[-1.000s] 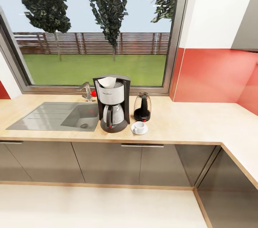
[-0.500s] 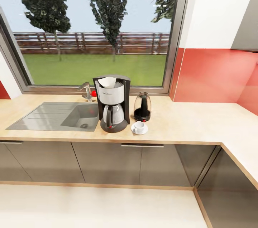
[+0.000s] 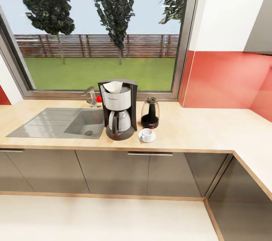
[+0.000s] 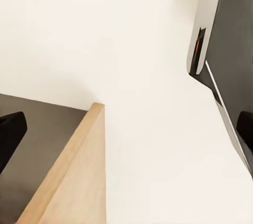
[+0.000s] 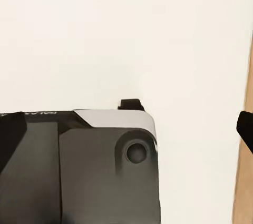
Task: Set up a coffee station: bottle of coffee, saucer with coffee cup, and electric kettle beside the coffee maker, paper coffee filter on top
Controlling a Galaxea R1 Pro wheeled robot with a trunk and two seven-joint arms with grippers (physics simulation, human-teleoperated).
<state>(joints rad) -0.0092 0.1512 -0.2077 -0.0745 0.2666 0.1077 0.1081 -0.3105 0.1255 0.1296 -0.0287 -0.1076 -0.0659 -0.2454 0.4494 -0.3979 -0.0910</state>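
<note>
The coffee maker (image 3: 118, 110) stands on the kitchen countertop (image 3: 204, 127), just right of the sink. A white paper coffee filter (image 3: 113, 87) sits in its top. Close on its right stands the electric kettle (image 3: 150, 113). In front of the kettle, the coffee cup (image 3: 147, 133) rests on the saucer (image 3: 141, 137). The bottle of coffee and the kitchen shelf are out of view. My left gripper (image 4: 126, 134) is open over pale floor beside a wooden edge strip (image 4: 74, 176). My right gripper (image 5: 126, 134) is open too, above the robot's dark base (image 5: 79, 171).
A steel sink (image 3: 56, 122) with a tap (image 3: 90, 96) lies left of the coffee maker, under a large window. Grey cabinet fronts (image 3: 113, 173) run below the worktop, which turns a corner at the right. Red wall panels (image 3: 223, 78) back the right side. Pale floor (image 3: 105, 218) lies in front.
</note>
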